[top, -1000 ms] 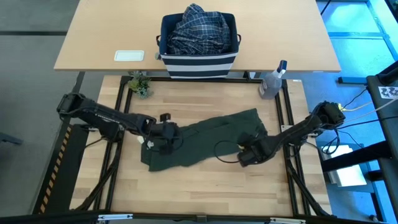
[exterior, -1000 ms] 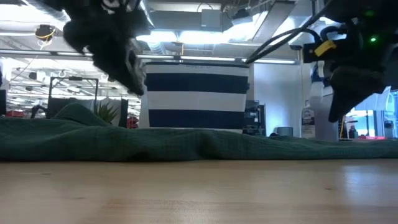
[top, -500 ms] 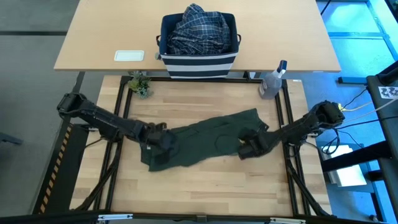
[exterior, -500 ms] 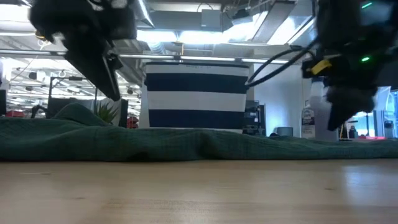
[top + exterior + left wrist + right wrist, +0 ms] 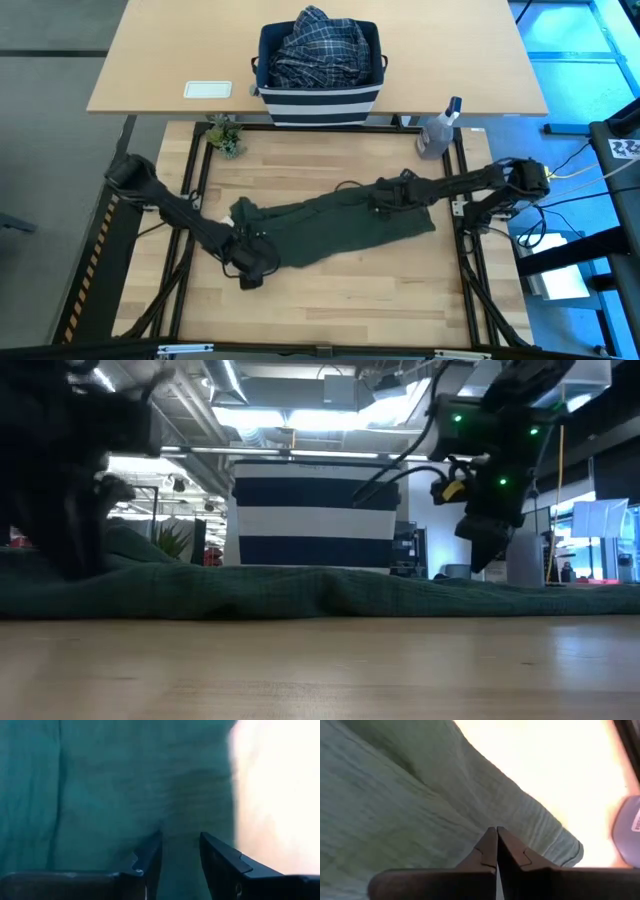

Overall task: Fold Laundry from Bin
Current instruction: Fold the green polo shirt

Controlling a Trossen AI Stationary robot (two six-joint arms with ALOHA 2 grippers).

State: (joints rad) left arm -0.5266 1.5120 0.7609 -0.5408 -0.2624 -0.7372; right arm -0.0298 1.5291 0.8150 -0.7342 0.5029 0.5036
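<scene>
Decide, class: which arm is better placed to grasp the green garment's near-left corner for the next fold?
Left, probably. The left gripper sits at that corner of the green garment, fingers parted over cloth. The right gripper is shut near the far edge.

A garment (image 5: 330, 225) lies spread on the table (image 5: 330, 290), with the bin (image 5: 320, 62) behind it holding a shirt (image 5: 318, 45).

Left gripper (image 5: 250, 268) jaws parted, right gripper (image 5: 383, 200) closed.

Olive garment (image 5: 330, 222) on wood table (image 5: 400, 290).
</scene>
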